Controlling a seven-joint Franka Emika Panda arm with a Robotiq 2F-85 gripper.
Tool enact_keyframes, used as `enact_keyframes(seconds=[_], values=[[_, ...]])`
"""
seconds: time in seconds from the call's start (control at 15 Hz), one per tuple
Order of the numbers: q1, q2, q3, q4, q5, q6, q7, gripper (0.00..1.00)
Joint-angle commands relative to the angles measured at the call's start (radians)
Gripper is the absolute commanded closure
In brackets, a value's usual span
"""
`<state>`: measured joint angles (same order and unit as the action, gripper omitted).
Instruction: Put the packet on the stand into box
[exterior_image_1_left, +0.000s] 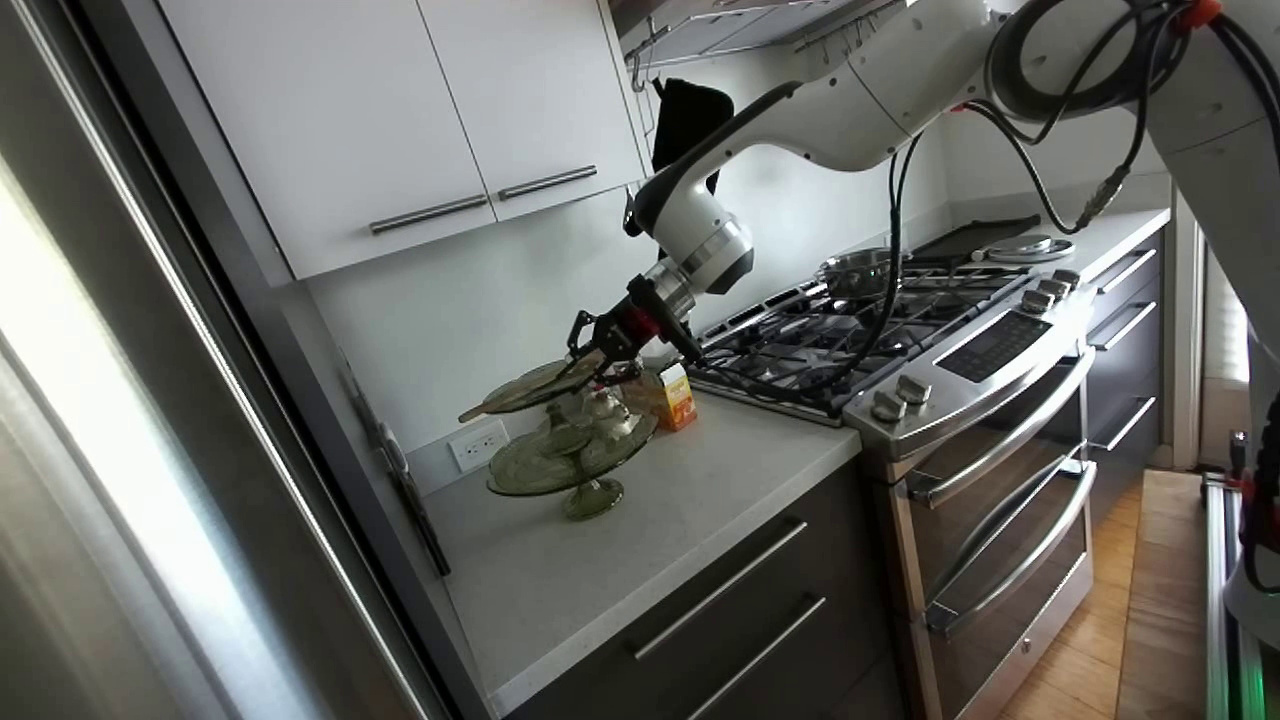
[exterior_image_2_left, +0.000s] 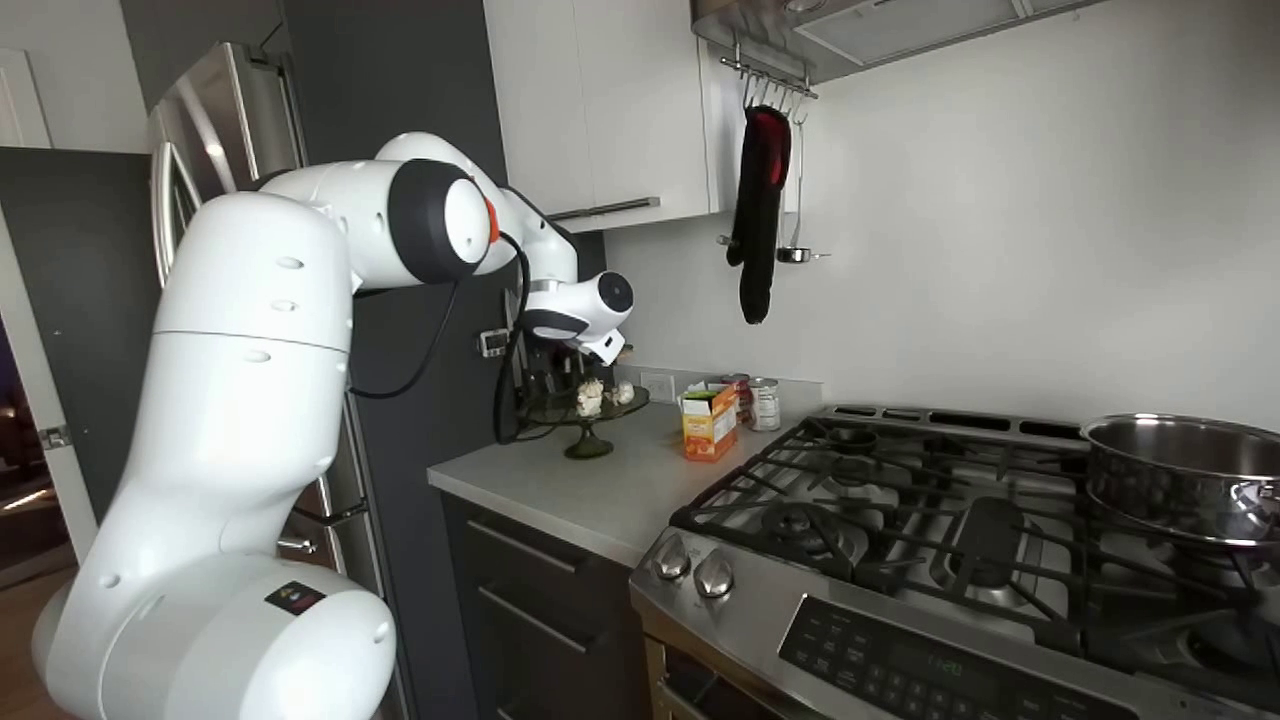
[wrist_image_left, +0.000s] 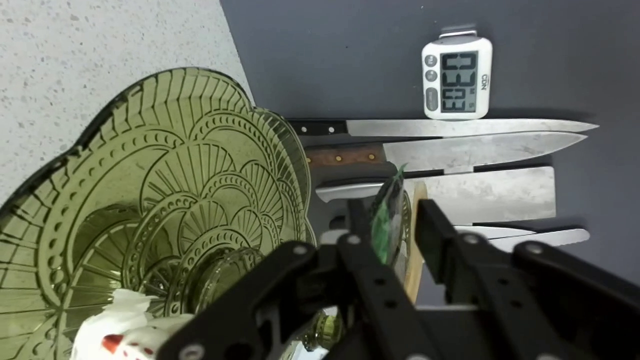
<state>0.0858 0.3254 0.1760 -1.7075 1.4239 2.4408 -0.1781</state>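
The stand has olive-green patterned glass plates, a wide plate (exterior_image_1_left: 525, 470) on a foot and a second tier (exterior_image_1_left: 535, 385) above it. It also shows in an exterior view (exterior_image_2_left: 545, 410) and in the wrist view (wrist_image_left: 165, 150). A green and clear packet (wrist_image_left: 384, 230) stands edge-on in the wrist view, against a thin olive plate and a wooden edge (wrist_image_left: 414, 250). My gripper (wrist_image_left: 392, 217) is open, with a finger on each side of packet and wooden edge; contact cannot be told. The gripper (exterior_image_1_left: 592, 370) is over the upper tier. The orange box (exterior_image_1_left: 677, 400), top open (exterior_image_2_left: 708, 425), is beside the stand.
White bulbs (exterior_image_2_left: 590, 398) sit on the wide plate. Cans (exterior_image_2_left: 764, 405) stand behind the box. Knives (wrist_image_left: 465, 127) and a timer (wrist_image_left: 457, 77) hang on the dark panel past the fingertips. The stove (exterior_image_2_left: 900, 520) with a pot (exterior_image_2_left: 1180, 480) adjoins the counter.
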Motion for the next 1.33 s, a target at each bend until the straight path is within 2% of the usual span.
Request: enact_keyframes(seconds=[0.0,0.07,0.2,0.47,0.53,0.6,0.93,1.27], values=[[0.016,-0.007,-0.015,-0.014,0.028,0.005,-0.02,0.8],[0.018,-0.007,-0.016,-0.014,0.026,0.007,-0.018,0.76],[0.018,-0.008,-0.016,-0.015,0.024,0.005,-0.017,0.78],[0.018,-0.007,-0.017,-0.014,0.025,0.005,-0.02,0.91],[0.018,-0.006,-0.017,-0.014,0.024,0.005,-0.02,1.0],[0.018,-0.006,-0.017,-0.013,0.025,0.005,-0.021,0.98],[0.017,-0.02,-0.015,-0.014,0.034,0.002,-0.034,1.0],[0.01,-0.082,-0.013,-0.028,0.095,0.0,-0.09,1.0]])
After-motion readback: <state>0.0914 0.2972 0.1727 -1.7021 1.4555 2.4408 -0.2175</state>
